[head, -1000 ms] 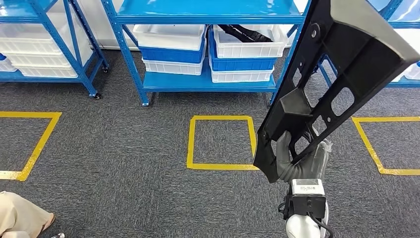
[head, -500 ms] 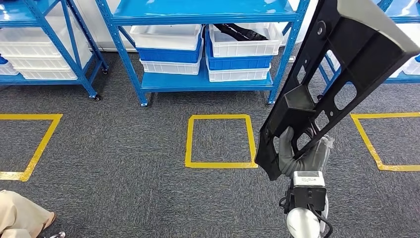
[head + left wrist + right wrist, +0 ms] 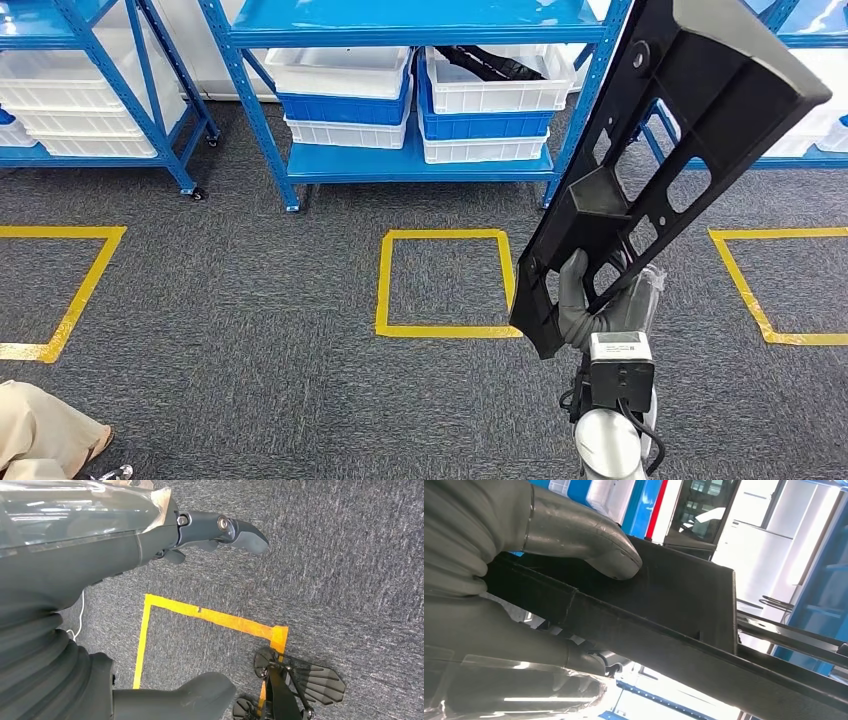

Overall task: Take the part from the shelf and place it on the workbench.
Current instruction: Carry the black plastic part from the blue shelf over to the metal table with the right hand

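Head view: long black moulded plastic part with cut-out windows [image 3: 655,160], gripped near its lower end by right hand [image 3: 598,305] and slanting up and away toward the top right corner; clamped with grey thumb [image 3: 589,540] pressed flat on one face and fingers wrapped under the opposite edge, probably to stop so long a piece from swinging; carried clear of the blue steel shelf rack [image 3: 400,160], so judged already taken and in transit; no workbench in sight, hence placing not yet done. Left wrist view: left hand [image 3: 150,580] hanging over grey carpet [image 3: 250,300], holding nothing, thumb and dark fingers apart, likely kept free since one hand suffices for the load. Behind the part: white and blue stacked plastic bins [image 3: 345,95] on the lower shelf, one with another dark piece lying in it; yellow tape square [image 3: 445,285] on the floor just left of the gripped end, seemingly a standing mark; beige-clad person's leg [image 3: 45,440] at the lower left corner, well apart.
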`<state>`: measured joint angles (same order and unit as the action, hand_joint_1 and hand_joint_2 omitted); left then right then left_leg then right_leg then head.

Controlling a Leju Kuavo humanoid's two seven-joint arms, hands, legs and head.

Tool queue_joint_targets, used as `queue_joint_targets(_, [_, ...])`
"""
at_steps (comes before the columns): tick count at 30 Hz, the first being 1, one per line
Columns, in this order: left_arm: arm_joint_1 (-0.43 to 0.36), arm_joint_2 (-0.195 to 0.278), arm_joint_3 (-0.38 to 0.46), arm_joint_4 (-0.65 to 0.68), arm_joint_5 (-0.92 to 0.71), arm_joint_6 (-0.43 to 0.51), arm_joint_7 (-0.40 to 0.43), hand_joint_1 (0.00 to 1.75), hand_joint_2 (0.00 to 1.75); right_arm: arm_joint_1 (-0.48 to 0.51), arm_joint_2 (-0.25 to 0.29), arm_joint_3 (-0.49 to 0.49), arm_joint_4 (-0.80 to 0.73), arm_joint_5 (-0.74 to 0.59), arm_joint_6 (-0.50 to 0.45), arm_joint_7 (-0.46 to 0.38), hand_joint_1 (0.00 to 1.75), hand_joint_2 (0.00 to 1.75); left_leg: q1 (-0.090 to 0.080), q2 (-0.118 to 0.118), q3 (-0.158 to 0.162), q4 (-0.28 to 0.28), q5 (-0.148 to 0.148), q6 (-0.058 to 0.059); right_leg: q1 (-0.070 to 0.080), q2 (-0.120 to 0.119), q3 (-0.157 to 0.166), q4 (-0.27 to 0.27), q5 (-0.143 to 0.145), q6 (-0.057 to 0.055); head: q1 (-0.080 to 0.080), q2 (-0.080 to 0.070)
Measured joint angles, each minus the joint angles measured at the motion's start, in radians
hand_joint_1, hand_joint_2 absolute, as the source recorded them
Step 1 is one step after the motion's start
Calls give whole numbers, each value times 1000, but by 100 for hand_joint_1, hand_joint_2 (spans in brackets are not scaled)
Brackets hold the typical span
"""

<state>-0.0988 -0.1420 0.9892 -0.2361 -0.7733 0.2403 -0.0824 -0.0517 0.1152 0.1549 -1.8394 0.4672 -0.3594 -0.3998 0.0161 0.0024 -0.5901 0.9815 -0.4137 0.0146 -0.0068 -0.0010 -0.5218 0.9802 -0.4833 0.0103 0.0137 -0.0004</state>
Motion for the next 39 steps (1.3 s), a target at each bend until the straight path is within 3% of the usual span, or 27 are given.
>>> queue_joint_targets(4, [0,1,0,0,5,0,0,0,175,-2,0,0,6,-15,9,0,175,175,-1,0,-2,2,-1,0,-5,0,1,-2,2,3,0,0])
queue_joint_targets(6, [-1,4,2,0,8,2,0,0,175,-6,1,0,10,-28,17,0,175,175,-4,1,0,-2,1,9,-11,1,4,-12,8,13,-2,0])
queue_joint_targets(8, [-3,5,5,1,10,4,1,0,175,-12,3,0,13,-38,23,-1,175,175,3,10,17,-37,18,24,-8,2,2,-13,8,20,-2,0])
queue_joint_targets(10, [-4,4,9,3,11,6,2,0,175,-18,3,1,17,-47,27,-1,175,175,12,22,30,-70,36,33,-6,2,-36,56,-30,16,1,0])
queue_joint_targets(12, [-4,4,13,4,13,8,5,0,175,-21,1,1,23,-53,31,-2,175,175,14,32,28,-74,41,32,-14,3,-105,186,-83,16,3,0])
queue_joint_targets(13, [-4,4,14,5,14,9,6,0,175,-19,0,1,26,-55,33,-3,175,175,16,38,25,-74,42,28,-20,2,-130,233,-95,22,3,0])
queue_joint_targets(14, [-4,4,16,6,16,10,7,0,175,-18,-1,0,29,-57,36,-3,175,175,20,44,22,-73,42,22,-28,1,-139,247,-93,33,3,0])
queue_joint_targets(15, [-3,4,17,6,18,11,7,0,175,-18,-1,0,32,-59,38,-3,175,175,25,51,19,-68,42,14,-37,-3,-127,220,-74,49,3,0])
queue_joint_targets(17, [-2,7,18,6,22,13,8,0,175,-20,-1,1,39,-64,40,-4,175,175,36,63,7,-44,32,-12,-53,-35,-69,103,-25,83,5,0])
queue_joint_targets(18, [-2,8,19,6,24,14,8,0,175,-23,-1,1,42,-65,42,-4,175,175,39,71,0,-24,22,-27,-57,-50,-47,59,-9,87,8,0])
queue_joint_targets(19, [-1,10,21,6,26,16,8,0,175,-27,-1,2,45,-68,45,-4,175,175,40,76,-5,-8,14,-39,-57,-60,-38,41,-4,81,8,0])
queue_joint_targets(21, [-1,10,26,7,29,19,10,0,175,-36,0,3,51,-72,51,-5,175,175,43,91,-8,8,7,-54,-54,-46,-48,55,-6,53,6,0])
queue_joint_targets(22, [-1,9,29,7,29,20,11,0,175,-39,0,3,54,-74,54,-5,175,175,47,96,-6,9,6,-56,-50,-35,-53,62,-5,41,2,0])
queue_joint_targets(24, [-2,7,34,8,30,21,13,0,175,-46,1,4,58,-76,58,-4,175,175,55,76,-18,46,-32,-55,-44,-14,-61,66,1,25,-3,0])
queue_joint_targets(27, [-1,5,40,9,30,23,16,0,175,-58,5,9,66,-80,61,-2,175,175,40,16,-97,238,-150,-34,-28,15,-73,65,12,6,-13,0])
queue_joint_targets(28, [0,4,42,9,30,24,18,0,175,-60,6,11,69,-80,64,0,175,175,32,9,-122,296,-173,-24,-20,26,-76,66,16,-1,-16,0])
queue_joint_targets(29, [0,4,43,9,30,24,19,0,175,-63,8,12,72,-81,67,3,175,175,23,4,-133,321,-176,-11,-11,38,-80,66,19,-6,-16,0])
queue_joint_targets(31, [0,4,43,9,30,25,20,0,175,-73,10,13,76,-81,72,12,175,175,1,-10,-101,262,-137,25,5,63,-87,65,27,-16,-16,0])
queue_joint_targets(33, [0,6,43,8,29,26,20,0,175,-88,13,13,78,-81,73,21,175,175,-26,-57,-32,136,-91,72,14,88,-93,64,36,-22,-14,0])
queue_joint_targets(35, [-1,10,43,6,28,29,20,0,175,-97,18,12,80,-79,74,26,175,175,-44,-87,4,70,-73,99,10,109,-95,62,42,-19,-14,0])
queue_joint_targets(37, [-2,10,43,6,29,32,22,0,175,-100,20,12,82,-77,75,28,175,175,-49,-68,13,53,-62,103,9,126,-98,56,50,-10,-18,0])
queue_joint_targets(39, [-4,6,44,6,31,33,23,0,175,-102,21,12,83,-75,77,28,175,175,-43,-40,25,24,-45,93,15,97,-110,69,41,-6,-17,0])
